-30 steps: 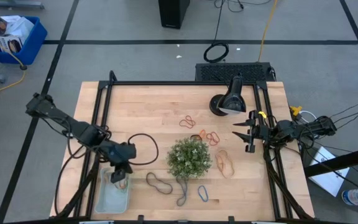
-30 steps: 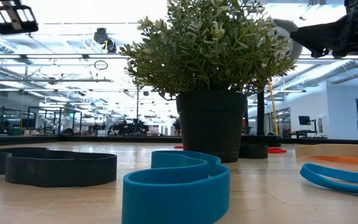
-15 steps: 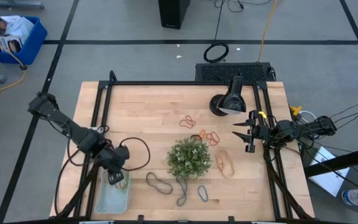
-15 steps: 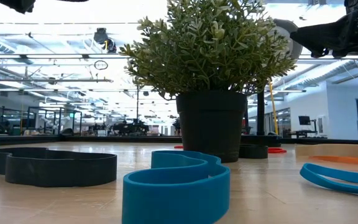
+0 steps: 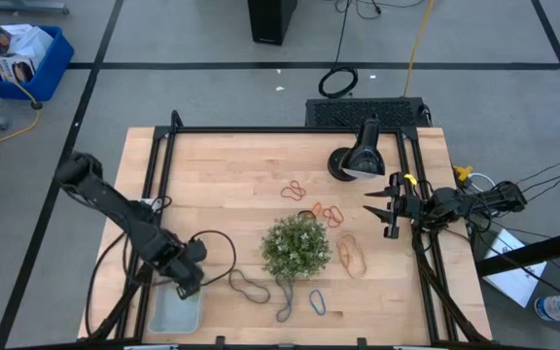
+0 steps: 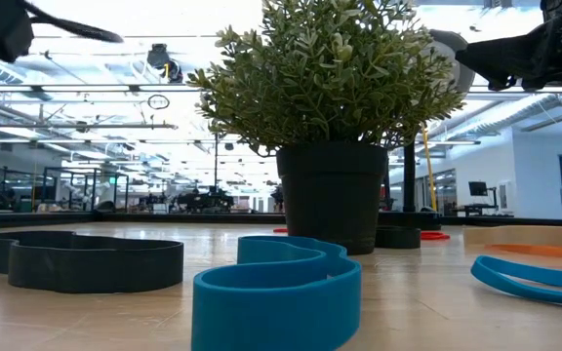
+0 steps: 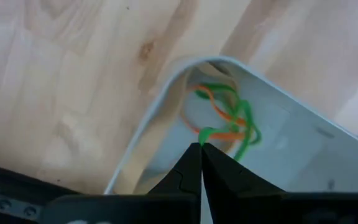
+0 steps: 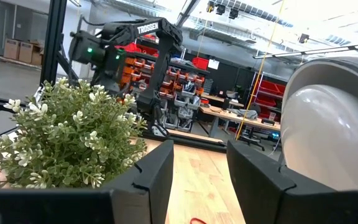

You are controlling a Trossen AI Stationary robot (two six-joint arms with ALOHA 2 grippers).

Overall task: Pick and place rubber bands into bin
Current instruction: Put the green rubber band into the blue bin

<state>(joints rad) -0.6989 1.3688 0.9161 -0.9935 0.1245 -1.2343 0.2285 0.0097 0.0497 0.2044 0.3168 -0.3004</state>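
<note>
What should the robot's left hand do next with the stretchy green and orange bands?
Probably open the fingers. The left hand is pinched shut on the thin green and orange rubber bands, which hang inside the corner of the pale light-blue plastic bin, so letting go should drop them in.
</note>
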